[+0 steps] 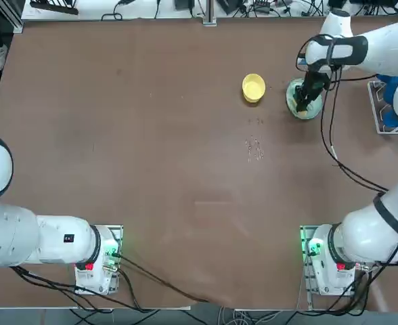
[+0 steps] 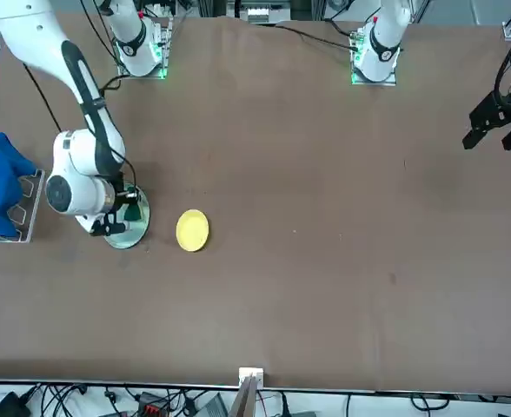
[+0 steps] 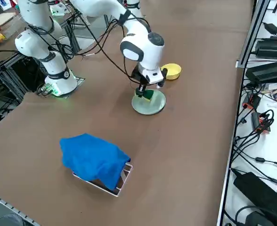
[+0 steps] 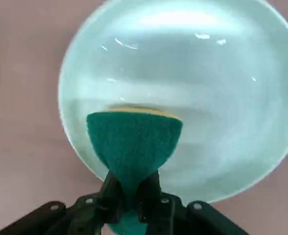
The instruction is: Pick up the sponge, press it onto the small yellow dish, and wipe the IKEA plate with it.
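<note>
My right gripper (image 4: 130, 193) is shut on the sponge (image 4: 133, 143), whose dark green top faces the wrist camera and whose yellow foam edge rests on the IKEA plate (image 4: 222, 93). In the top view the gripper (image 1: 306, 97) stands over the pale aqua plate (image 1: 295, 108) at the table's far right. The side view shows the sponge (image 3: 147, 95) pressed down on the plate (image 3: 153, 106). The small yellow dish (image 1: 253, 87) sits just to the left of the plate, apart from it. From the front, the plate (image 2: 132, 230) lies under the wrist and the dish (image 2: 192, 230) beside it.
A blue cloth (image 3: 93, 159) is draped over a metal rack (image 3: 120, 181) at the table's right edge, near the plate. Black cables (image 1: 341, 159) run from the right arm across the table's right side. Brown tabletop (image 1: 151, 135) stretches to the left.
</note>
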